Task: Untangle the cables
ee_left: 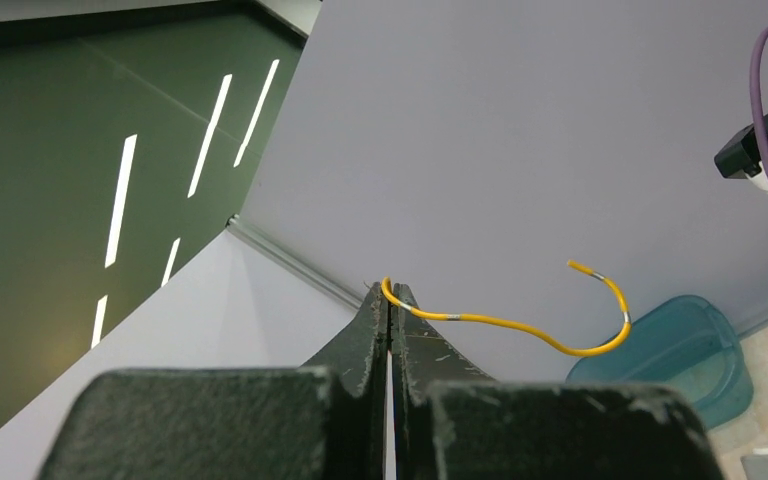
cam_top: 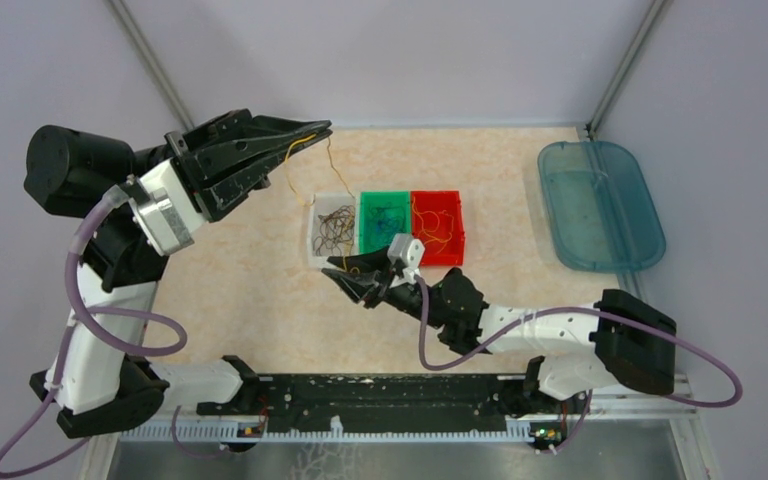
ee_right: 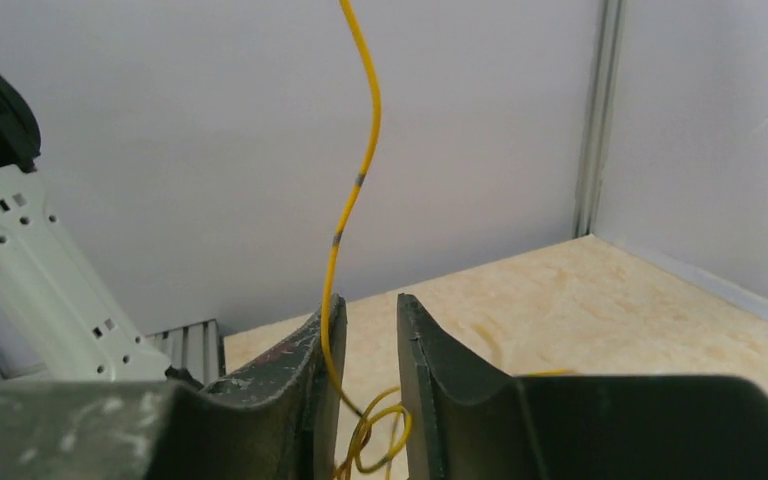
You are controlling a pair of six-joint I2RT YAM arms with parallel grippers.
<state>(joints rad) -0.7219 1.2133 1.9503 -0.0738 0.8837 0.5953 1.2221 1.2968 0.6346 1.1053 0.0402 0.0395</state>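
A thin yellow-orange cable point(cam_top: 331, 160) runs from my left gripper point(cam_top: 315, 128) down to my right gripper point(cam_top: 338, 268). My left gripper point(ee_left: 390, 290) is raised over the table's far left and shut on the cable point(ee_left: 520, 324), whose free end curls off to the right. My right gripper point(ee_right: 368, 300) is well above the table, just in front of the bins, with its jaws apart. The cable point(ee_right: 360, 180) runs along the inside of its left finger, and yellow loops hang between the fingers below. Dark brown cables lie in a white bin point(cam_top: 316, 232), blue ones in a green bin point(cam_top: 385, 197), and yellow-orange ones in a red bin point(cam_top: 437, 196).
The three bins stand side by side at the table's middle. A teal oval tray point(cam_top: 600, 205) lies at the far right. Grey walls close the back and sides. The arm bases and a black rail run along the near edge.
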